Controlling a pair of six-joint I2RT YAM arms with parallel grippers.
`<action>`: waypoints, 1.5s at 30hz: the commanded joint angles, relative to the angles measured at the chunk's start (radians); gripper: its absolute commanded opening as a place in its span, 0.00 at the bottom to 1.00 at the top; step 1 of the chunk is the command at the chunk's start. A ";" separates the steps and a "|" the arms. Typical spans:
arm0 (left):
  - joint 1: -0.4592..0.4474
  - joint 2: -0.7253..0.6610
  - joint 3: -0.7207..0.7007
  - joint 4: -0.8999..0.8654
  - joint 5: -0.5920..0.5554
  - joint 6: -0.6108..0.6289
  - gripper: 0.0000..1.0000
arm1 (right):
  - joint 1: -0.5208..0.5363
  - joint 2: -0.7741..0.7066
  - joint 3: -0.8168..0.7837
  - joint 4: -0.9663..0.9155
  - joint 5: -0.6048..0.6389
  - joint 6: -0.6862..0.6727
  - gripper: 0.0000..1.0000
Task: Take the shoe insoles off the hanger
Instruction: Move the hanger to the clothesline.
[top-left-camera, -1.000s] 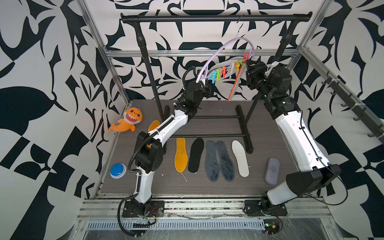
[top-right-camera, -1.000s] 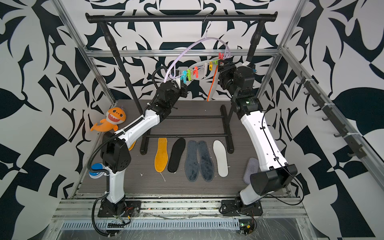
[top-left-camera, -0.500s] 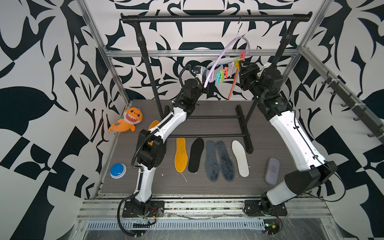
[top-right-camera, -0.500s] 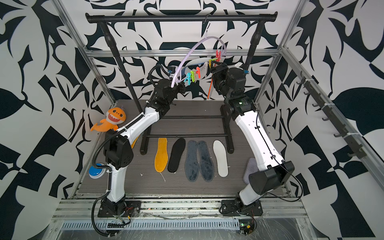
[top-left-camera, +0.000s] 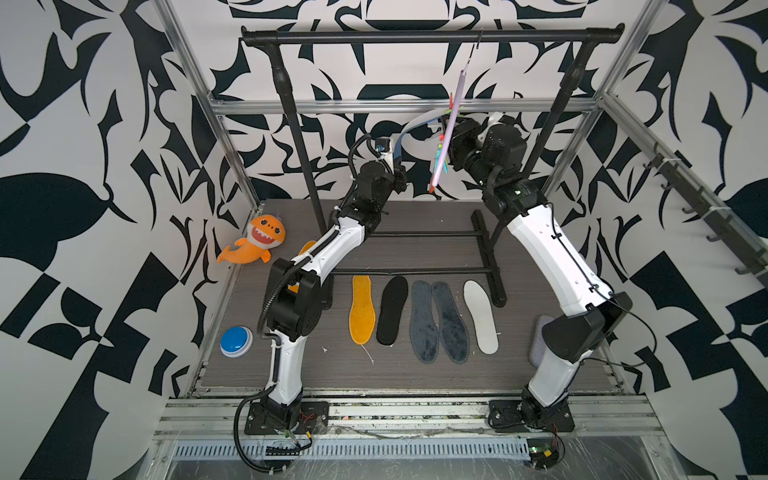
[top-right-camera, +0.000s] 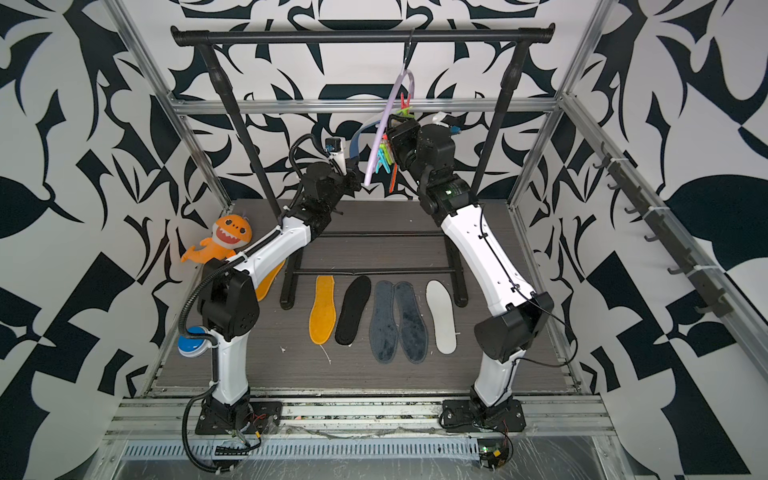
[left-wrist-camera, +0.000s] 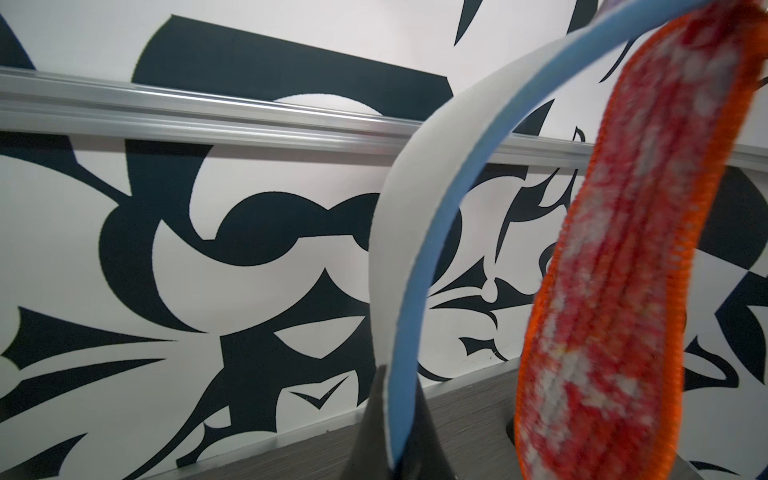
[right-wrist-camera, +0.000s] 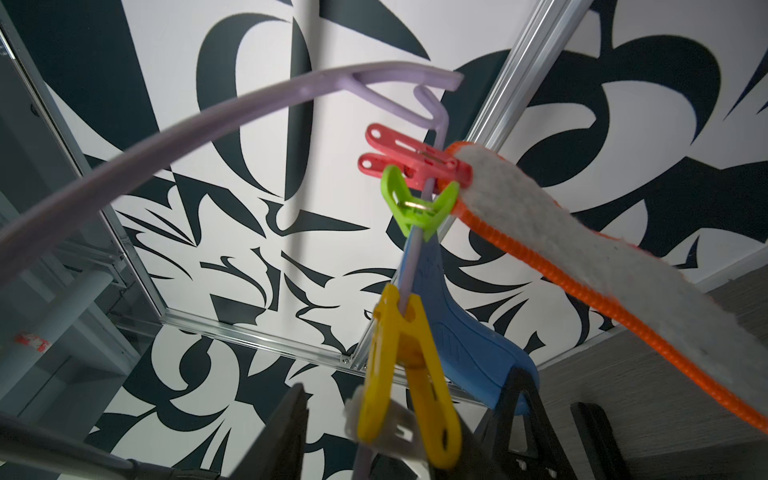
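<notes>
The lilac hanger (top-left-camera: 451, 120) (top-right-camera: 384, 124) (right-wrist-camera: 166, 137) hangs edge-on from its hook. A green peg (right-wrist-camera: 415, 208) pins a white, blue-backed insole (left-wrist-camera: 399, 232) (top-left-camera: 415, 129). It bows down to my left gripper (left-wrist-camera: 392, 415) (top-left-camera: 397, 176), which is shut on its free end. A red peg (right-wrist-camera: 411, 162) holds the grey, orange-rimmed insole (right-wrist-camera: 582, 257) (left-wrist-camera: 615, 291). My right gripper (right-wrist-camera: 409, 386) (top-left-camera: 451, 137) is open, with a yellow peg (right-wrist-camera: 399, 374) between its fingers and a gap on one side. Orange (top-left-camera: 361, 309), black (top-left-camera: 392, 309), grey-blue (top-left-camera: 424, 320) and white (top-left-camera: 481, 316) insoles lie on the floor.
The black clothes rail (top-left-camera: 432, 35) spans the back and its base feet (top-left-camera: 486, 257) stand on the floor. An orange plush shark (top-left-camera: 259, 241) and a blue button (top-left-camera: 235, 340) sit at the left. A lilac pad (top-left-camera: 540, 340) lies beside the right arm's base.
The hanger has turned from broadside to edge-on. My right gripper followed it leftward and its jaws narrowed. My left gripper rose and moved back, keeping hold of the white insole.
</notes>
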 joint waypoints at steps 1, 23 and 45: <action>0.023 -0.071 -0.033 0.058 0.000 -0.016 0.00 | 0.035 0.017 0.103 -0.012 -0.012 -0.031 0.46; 0.119 -0.227 -0.228 0.078 0.013 -0.003 0.00 | 0.155 0.207 0.409 -0.140 0.016 -0.076 0.56; 0.119 -0.212 -0.206 0.027 0.040 -0.028 0.00 | 0.130 -0.134 0.037 -0.076 0.117 -0.191 0.81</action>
